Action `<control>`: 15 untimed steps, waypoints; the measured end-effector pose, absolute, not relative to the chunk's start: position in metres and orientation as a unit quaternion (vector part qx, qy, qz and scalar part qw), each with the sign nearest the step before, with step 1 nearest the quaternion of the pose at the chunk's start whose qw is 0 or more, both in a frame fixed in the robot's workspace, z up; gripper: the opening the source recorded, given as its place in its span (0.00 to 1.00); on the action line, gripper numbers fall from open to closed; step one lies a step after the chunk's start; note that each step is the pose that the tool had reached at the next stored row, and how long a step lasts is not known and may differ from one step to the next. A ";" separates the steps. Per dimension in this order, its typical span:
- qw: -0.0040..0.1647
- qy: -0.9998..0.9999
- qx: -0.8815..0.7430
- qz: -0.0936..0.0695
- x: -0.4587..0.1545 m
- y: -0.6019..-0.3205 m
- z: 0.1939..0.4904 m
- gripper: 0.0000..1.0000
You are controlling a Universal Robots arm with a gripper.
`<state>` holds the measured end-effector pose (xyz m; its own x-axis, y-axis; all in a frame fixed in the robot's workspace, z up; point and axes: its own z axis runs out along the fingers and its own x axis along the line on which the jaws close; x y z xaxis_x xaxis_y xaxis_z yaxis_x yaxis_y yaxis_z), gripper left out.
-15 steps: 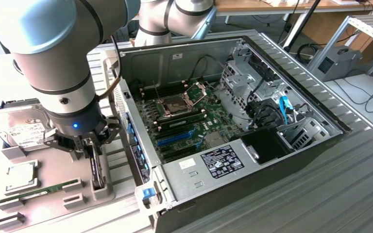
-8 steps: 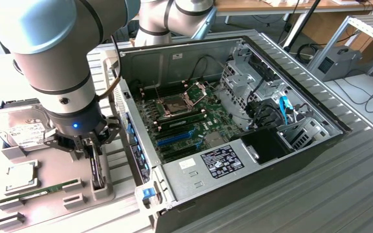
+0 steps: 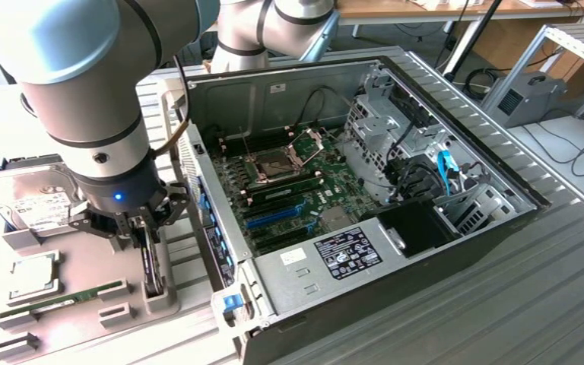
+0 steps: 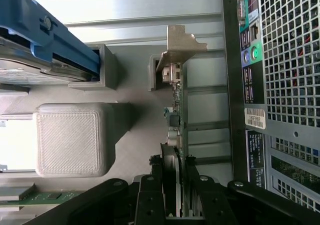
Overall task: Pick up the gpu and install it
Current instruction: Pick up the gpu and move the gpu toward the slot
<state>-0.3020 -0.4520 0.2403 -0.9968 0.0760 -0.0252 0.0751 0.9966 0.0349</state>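
Just beside the computer case (image 3: 424,281), the gpu (image 4: 181,110) stood on edge in a grey holder (image 3: 156,293), and the gripper (image 4: 175,161) clamped both its faces between narrowed fingers (image 4: 152,187).

Ribbed metal table (image 3: 535,304), wooden desk (image 3: 424,9) behind.

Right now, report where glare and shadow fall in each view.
Exterior view: daylight glares off the ribbed table, while the computer case holds a dark pocket inside. Wrist view: a washed-out white patch beside the grey block, whose soft shadow falls toward the gpu.
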 end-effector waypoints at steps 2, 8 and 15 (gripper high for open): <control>0.013 0.999 0.038 0.017 -0.302 -0.452 0.240 0.29; 0.013 0.999 0.038 0.014 -0.302 -0.451 0.240 0.29; 0.013 0.999 0.038 0.010 -0.302 -0.450 0.240 0.29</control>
<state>-0.3019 -0.4500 0.2404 -0.9968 0.0756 -0.0262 0.0751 0.9970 0.0208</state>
